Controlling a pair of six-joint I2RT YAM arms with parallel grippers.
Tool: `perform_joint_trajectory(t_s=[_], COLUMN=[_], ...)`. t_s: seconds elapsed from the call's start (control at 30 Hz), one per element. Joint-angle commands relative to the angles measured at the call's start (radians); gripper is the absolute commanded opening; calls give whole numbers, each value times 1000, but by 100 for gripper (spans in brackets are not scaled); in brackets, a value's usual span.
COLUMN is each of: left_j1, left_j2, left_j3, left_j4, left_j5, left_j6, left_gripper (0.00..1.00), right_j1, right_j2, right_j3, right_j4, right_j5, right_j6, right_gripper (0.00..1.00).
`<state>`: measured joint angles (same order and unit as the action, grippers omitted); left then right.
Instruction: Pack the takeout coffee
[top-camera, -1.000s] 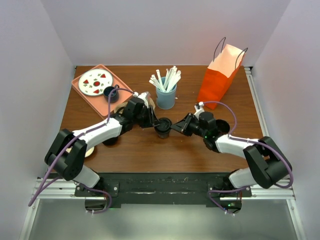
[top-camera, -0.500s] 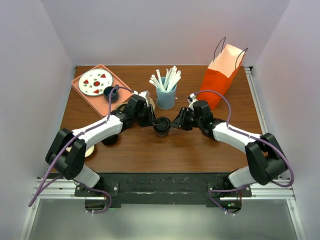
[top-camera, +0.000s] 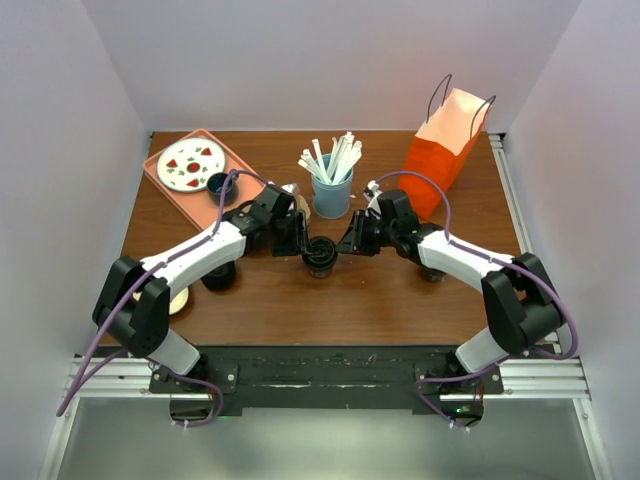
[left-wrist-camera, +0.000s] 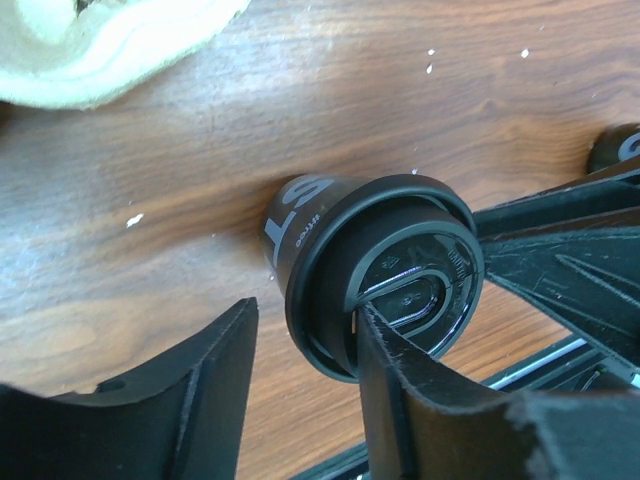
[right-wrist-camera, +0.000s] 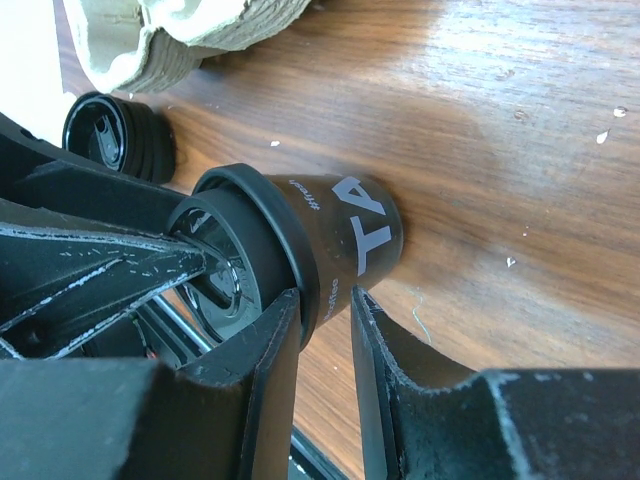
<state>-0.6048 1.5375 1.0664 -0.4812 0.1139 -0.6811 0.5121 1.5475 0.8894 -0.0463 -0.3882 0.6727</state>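
Note:
The takeout coffee is a black cup with a black lid (top-camera: 321, 254), standing on the wooden table between both arms. In the left wrist view the cup (left-wrist-camera: 372, 270) has white lettering, and my left gripper (left-wrist-camera: 305, 318) stands open, one finger across the lid and table showing in the gap. My right gripper (right-wrist-camera: 322, 300) is open by a narrow gap, its tips at the rim of the cup (right-wrist-camera: 345, 225). From above, the left gripper (top-camera: 302, 243) and right gripper (top-camera: 346, 245) flank the cup. The orange paper bag (top-camera: 443, 150) stands at the back right.
A blue cup of white sticks (top-camera: 332, 187) stands just behind the coffee. A pulp cup carrier (top-camera: 292, 200) lies by my left wrist. A pink tray (top-camera: 158, 183) with a plate sits at the back left. Other black cups stand at the left (top-camera: 219, 276) and right (top-camera: 433, 270).
My left jaws have widened off the cup. My right jaws have parted a little, and the right hand has turned, its tips staying by the cup. The cup has shifted slightly.

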Motion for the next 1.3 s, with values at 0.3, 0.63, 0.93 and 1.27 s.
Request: perform_joint_trajectory(t_s=[0.3,0.63,0.93,1.27], left_j1=[-30,-18,-3,7], left_j2=[36,18,-4,-10], left_j3=[41,98,107,58], left_j4=[-232,-208,-125,-91], left_j5=[76,107,185,204], left_j6=[68,66,64,86], left_gripper=[58,65,69,68], right_j1=[23,23,22,23], right_j2=[25,25,31,25], right_j3=[10,25,36,51], right_j4=[-75,-76,-72,-78], right_j5=[-38,-64,-77,-80], right_j6=[-22,-24,-18,-12], right_gripper=[31,30,30,30])
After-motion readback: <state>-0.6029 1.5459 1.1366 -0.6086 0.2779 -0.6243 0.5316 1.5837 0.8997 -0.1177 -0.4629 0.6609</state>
